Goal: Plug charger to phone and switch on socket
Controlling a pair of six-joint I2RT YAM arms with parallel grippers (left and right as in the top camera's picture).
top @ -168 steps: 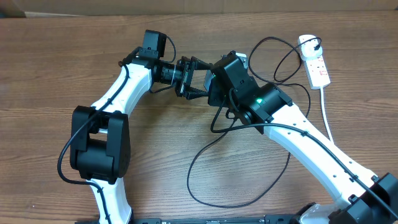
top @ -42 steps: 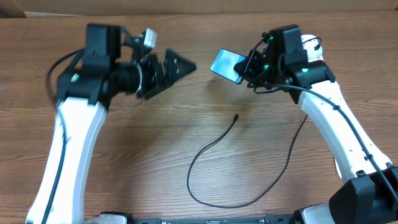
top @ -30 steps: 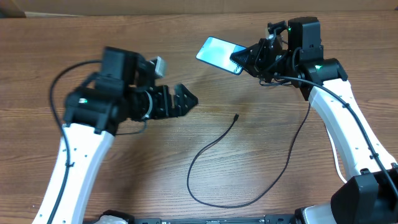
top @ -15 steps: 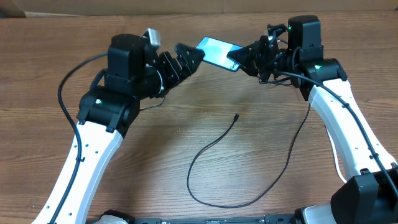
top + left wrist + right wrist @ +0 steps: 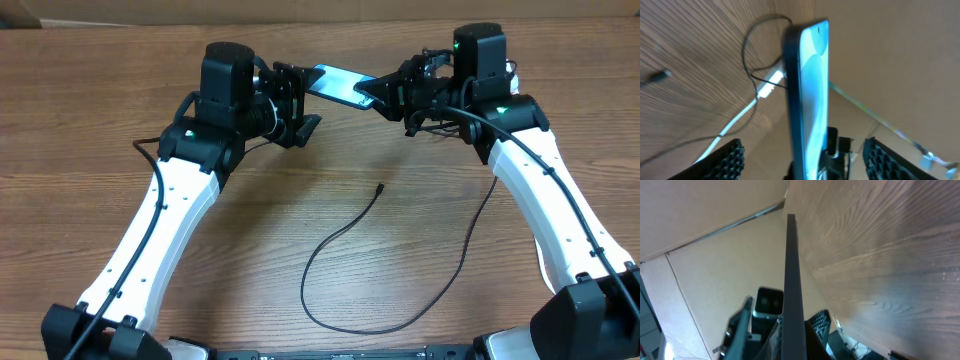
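Observation:
My right gripper (image 5: 385, 92) is shut on one end of the phone (image 5: 335, 83) and holds it in the air above the far part of the table, turquoise screen up. My left gripper (image 5: 300, 100) is open, with its fingers on either side of the phone's free end. In the left wrist view the phone (image 5: 807, 90) stands edge-on between the two pads (image 5: 725, 160), with a gap on both sides. The right wrist view shows the phone (image 5: 792, 275) edge-on. The charger's black cable (image 5: 335, 235) lies looped on the table, its plug tip (image 5: 380, 187) free. The socket (image 5: 771, 84) shows small and far off.
The white cord (image 5: 732, 127) runs from the socket across the wood table (image 5: 250, 250). A cardboard wall (image 5: 300, 8) stands along the table's far edge. In the overhead view my right arm (image 5: 520, 170) covers most of the socket.
My left arm has swung up and across to the phone, and its open fingers now straddle the free end. My right gripper has kept hold and shifted the phone slightly.

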